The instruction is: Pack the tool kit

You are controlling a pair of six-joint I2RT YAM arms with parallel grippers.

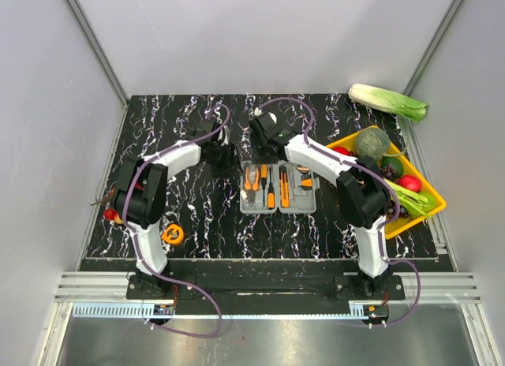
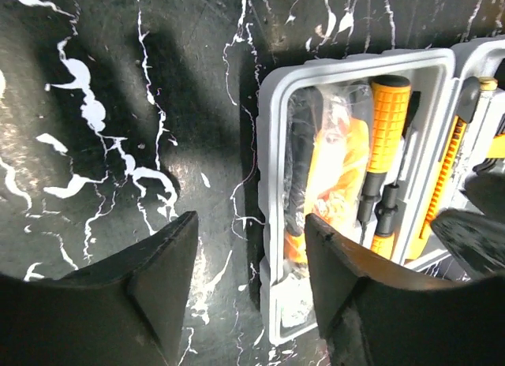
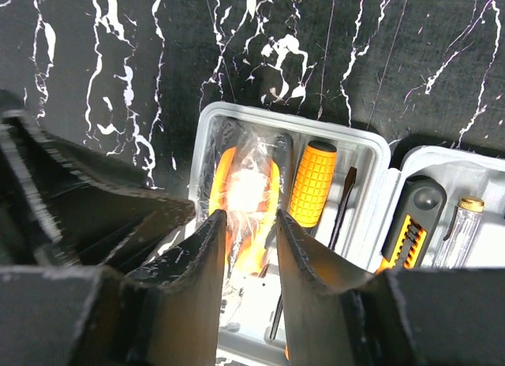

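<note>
The grey tool case lies open in the middle of the black marbled table, with orange-and-black tools in both halves. Plastic-wrapped orange pliers sit in its left half beside an orange-handled screwdriver. My right gripper hovers over the pliers, its jaws a narrow gap apart and holding nothing. My left gripper is open and straddles the case's left wall. In the top view both grippers, the left and the right, are at the case's far left corner. An orange tape measure lies apart at the near left.
A yellow tray of vegetables stands at the right edge, with a cabbage behind it. A small red item lies at the left table edge. White walls enclose the table.
</note>
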